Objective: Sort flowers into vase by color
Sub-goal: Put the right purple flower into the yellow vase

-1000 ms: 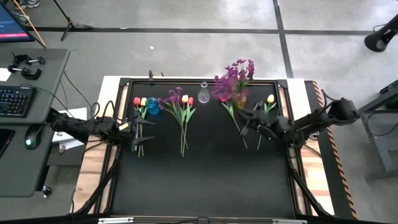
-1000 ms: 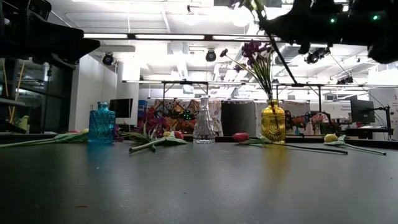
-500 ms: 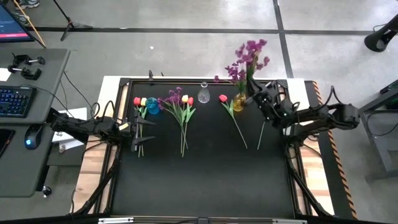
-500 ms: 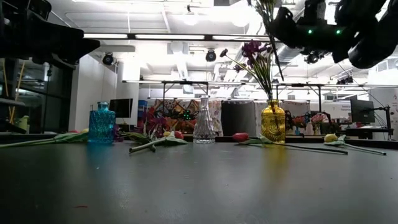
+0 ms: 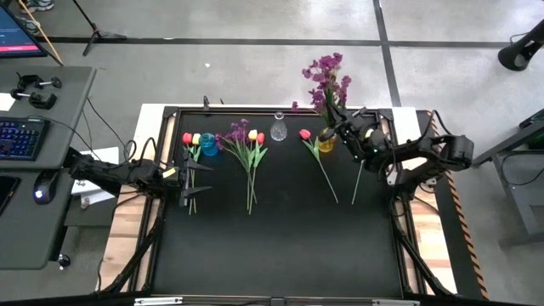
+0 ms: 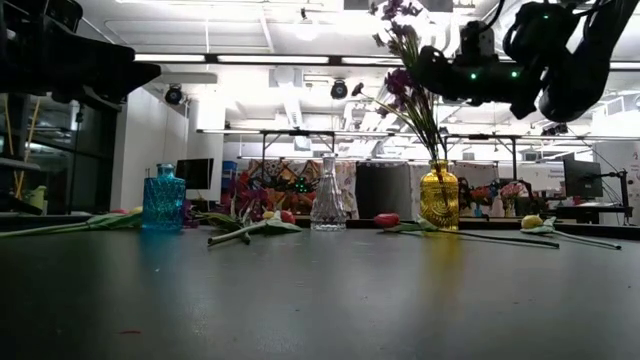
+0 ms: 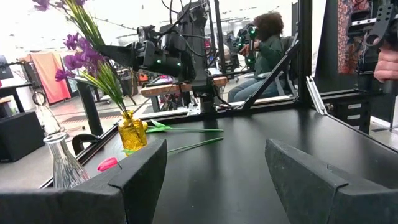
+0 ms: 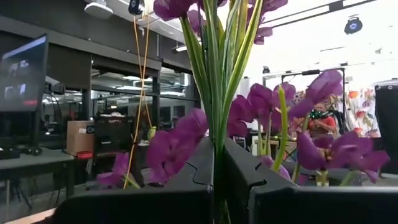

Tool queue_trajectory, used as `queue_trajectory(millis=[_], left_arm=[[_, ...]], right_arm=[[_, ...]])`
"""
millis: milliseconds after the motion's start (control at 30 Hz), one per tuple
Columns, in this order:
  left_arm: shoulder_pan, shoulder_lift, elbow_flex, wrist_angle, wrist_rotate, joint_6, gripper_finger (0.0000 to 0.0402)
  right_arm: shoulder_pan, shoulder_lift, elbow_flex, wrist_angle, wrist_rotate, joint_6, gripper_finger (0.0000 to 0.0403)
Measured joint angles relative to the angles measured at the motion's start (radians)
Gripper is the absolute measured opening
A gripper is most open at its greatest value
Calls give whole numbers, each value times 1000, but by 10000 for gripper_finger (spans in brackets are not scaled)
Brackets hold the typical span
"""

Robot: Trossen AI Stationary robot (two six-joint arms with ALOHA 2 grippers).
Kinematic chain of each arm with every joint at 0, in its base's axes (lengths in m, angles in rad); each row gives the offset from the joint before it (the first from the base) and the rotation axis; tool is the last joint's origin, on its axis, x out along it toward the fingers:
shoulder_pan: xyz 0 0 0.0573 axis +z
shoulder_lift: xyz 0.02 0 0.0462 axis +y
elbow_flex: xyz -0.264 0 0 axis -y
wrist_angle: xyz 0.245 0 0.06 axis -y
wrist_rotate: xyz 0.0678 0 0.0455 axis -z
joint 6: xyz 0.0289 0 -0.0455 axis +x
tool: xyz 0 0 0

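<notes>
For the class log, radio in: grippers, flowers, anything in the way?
Right gripper shut on purple sprig, above yellow vase. Left gripper open, parked by blue vase. Nothing blocking.

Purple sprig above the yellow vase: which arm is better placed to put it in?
Right. The right gripper is shut on the purple sprig directly over the yellow vase. The left gripper waits open across the table.
</notes>
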Motion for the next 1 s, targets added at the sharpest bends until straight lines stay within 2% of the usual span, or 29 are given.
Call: queue_trajectory(millis=[167,367,467,633,833,1000], left_arm=[[0,0,0,0,0,0,262],[0,0,0,0,0,0,262],[0,0,0,0,0,0,262],[0,0,0,0,0,0,262],[0,0,0,0,0,0,262],[0,0,0,0,0,0,262]], right_arm=[[0,0,-1,1,-4,-35,0],[12,-1,15,1,-95,-34,0],[49,-2,29,1,-102,-55,0],[137,-42,46,0,-40,-144,0],[263,-204,43,-5,50,-293,0],[339,-306,43,-179,124,-395,0]])
